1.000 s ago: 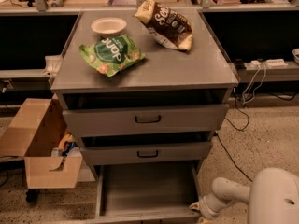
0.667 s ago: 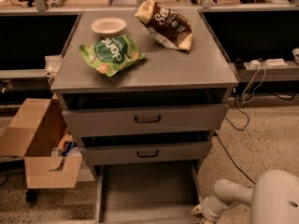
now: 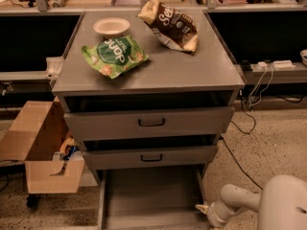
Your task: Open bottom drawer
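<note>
Bottom drawer (image 3: 151, 195) sits pulled well out below the mid drawer (image 3: 151, 157), plain grey inside showing, so task looks approx done, w/ gripper (image 3: 201, 208) low, just beside the drawer's right-hand wall in view; can't tell its open/closed state.

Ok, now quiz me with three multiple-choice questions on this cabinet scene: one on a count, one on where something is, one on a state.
1. How many snack bags lie on the cabinet top? A one; B two; C four.
2. Where is the gripper? A on the cabinet top; B between the bags; C low, by the bottom drawer's right side.
3. The bottom drawer is: A pulled out; B flush shut; C taken away.
Answers: 1 B, a green bag and a brown bag. 2 C, it sits near the floor at the drawer's right wall. 3 A, its grey interior shows.
</note>
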Tool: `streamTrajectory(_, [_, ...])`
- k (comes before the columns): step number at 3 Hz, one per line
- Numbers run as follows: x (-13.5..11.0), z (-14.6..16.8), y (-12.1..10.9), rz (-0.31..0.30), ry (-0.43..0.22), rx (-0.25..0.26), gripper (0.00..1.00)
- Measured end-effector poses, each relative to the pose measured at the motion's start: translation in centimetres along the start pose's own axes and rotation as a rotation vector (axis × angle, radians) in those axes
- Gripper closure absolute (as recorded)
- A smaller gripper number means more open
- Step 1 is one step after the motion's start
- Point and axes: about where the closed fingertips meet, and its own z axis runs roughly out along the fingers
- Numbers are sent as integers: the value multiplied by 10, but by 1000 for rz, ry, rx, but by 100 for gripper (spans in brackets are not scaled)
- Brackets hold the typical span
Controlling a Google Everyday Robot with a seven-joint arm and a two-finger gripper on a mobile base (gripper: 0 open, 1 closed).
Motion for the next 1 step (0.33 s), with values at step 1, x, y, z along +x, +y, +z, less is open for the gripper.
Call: streamTrajectory(1, [0, 0, 0, 0, 0, 0, 0])
